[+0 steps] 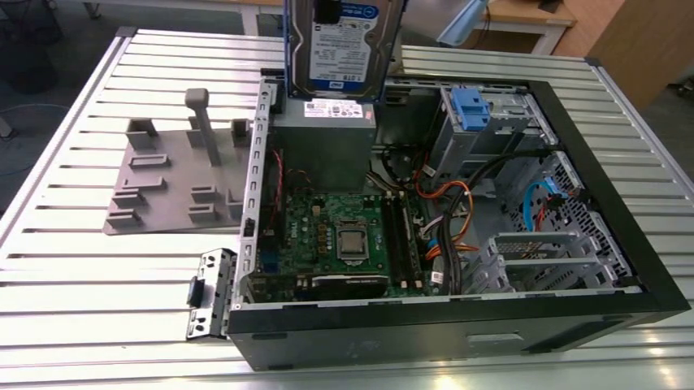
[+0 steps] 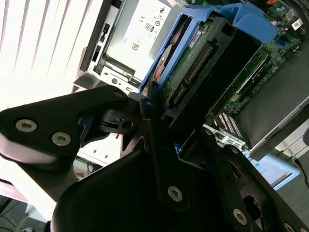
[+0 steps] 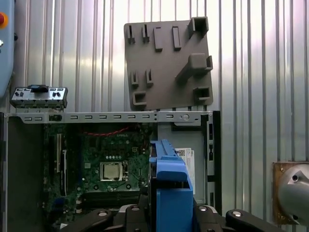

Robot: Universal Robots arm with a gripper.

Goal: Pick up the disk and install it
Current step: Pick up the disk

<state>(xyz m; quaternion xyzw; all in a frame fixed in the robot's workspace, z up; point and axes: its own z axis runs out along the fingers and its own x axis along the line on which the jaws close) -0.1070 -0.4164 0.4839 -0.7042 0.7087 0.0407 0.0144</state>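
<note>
1. Black gripper (image 3: 171,220) jaws are clamped on the disk (image 1: 341,41).
2. The disk hangs upright over the grey power box (image 1: 322,138), by the computer case's (image 1: 434,329) edge.
3. A grey plate (image 1: 174,183) lies on the worktop (image 1: 87,276) beside the case.

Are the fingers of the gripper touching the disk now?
Touching. In the second wrist view the black fingers close on the disk from both sides, against its blue frame, with no gap.
</note>
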